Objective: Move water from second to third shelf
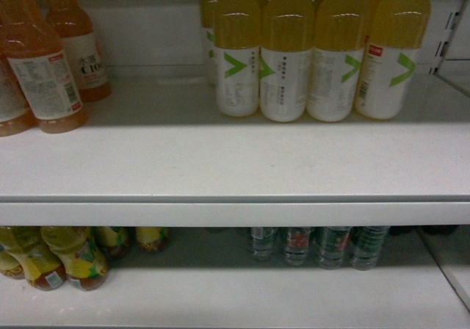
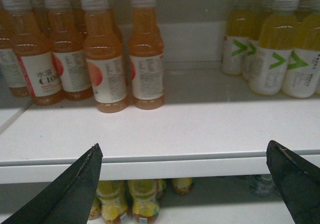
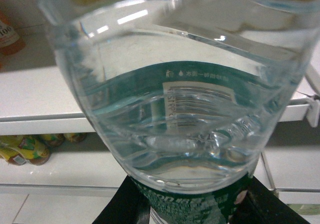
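You're facing the upper shelf (image 1: pixel 220 160), its front half bare between the orange drink bottles (image 1: pixel 44 72) and the yellow drink bottles (image 1: pixel 316 50) — I'd call that gap your landing spot. Bring the load in level over the shelf lip, base first, and lower it upright before letting go. The water bottle (image 3: pixel 175 99) fills the right wrist view, tilted toward the lens, and your right tool (image 3: pixel 185 209) is clamped on its green label at the bottom of frame. More water bottles (image 1: pixel 316 244) stand at the back of the lower shelf. Your left tool (image 2: pixel 185 184) hangs spread wide and empty, level with the shelf edge.
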`<state>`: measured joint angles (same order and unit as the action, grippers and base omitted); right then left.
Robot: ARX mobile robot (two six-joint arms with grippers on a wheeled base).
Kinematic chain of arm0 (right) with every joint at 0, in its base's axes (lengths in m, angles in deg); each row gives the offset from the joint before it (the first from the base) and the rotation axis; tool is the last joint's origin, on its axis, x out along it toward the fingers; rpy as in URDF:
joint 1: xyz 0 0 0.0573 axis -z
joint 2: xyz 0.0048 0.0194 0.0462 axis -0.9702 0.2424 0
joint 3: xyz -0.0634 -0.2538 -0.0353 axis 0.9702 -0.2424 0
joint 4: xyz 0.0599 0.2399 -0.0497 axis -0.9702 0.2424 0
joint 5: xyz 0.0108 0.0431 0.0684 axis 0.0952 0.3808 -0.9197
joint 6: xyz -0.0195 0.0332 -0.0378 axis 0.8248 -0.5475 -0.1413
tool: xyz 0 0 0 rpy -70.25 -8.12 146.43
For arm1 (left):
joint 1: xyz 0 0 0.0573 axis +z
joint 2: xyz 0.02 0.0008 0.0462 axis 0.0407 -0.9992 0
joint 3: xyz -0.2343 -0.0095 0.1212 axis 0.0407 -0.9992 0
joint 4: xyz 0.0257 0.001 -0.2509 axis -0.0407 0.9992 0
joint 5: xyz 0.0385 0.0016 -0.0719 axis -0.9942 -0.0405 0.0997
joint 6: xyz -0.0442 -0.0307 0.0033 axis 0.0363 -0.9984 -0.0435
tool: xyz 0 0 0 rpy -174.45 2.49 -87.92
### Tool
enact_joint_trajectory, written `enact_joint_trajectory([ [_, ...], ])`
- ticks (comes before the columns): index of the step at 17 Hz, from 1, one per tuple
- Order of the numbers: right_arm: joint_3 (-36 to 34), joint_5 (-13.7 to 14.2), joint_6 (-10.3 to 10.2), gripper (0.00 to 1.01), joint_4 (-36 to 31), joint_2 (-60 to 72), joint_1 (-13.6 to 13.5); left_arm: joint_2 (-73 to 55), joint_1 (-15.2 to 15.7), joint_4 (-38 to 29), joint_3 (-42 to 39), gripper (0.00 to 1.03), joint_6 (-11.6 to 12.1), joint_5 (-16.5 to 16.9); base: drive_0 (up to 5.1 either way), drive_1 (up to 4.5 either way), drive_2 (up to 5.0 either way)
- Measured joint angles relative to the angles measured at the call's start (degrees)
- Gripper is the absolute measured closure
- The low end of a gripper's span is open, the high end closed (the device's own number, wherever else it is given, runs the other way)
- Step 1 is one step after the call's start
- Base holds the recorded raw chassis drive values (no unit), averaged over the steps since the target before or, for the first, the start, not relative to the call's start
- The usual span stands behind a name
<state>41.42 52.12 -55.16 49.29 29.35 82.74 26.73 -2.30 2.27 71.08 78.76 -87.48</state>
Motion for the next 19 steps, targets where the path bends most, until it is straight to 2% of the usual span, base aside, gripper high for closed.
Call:
enact_joint_trajectory([
  [19, 0.00, -0.02, 0.00, 0.69, -0.17, 0.02, 0.00, 0.00, 0.00, 0.11, 0.00, 0.05, 0.00, 0.00, -5.0, 2.37, 2.4],
])
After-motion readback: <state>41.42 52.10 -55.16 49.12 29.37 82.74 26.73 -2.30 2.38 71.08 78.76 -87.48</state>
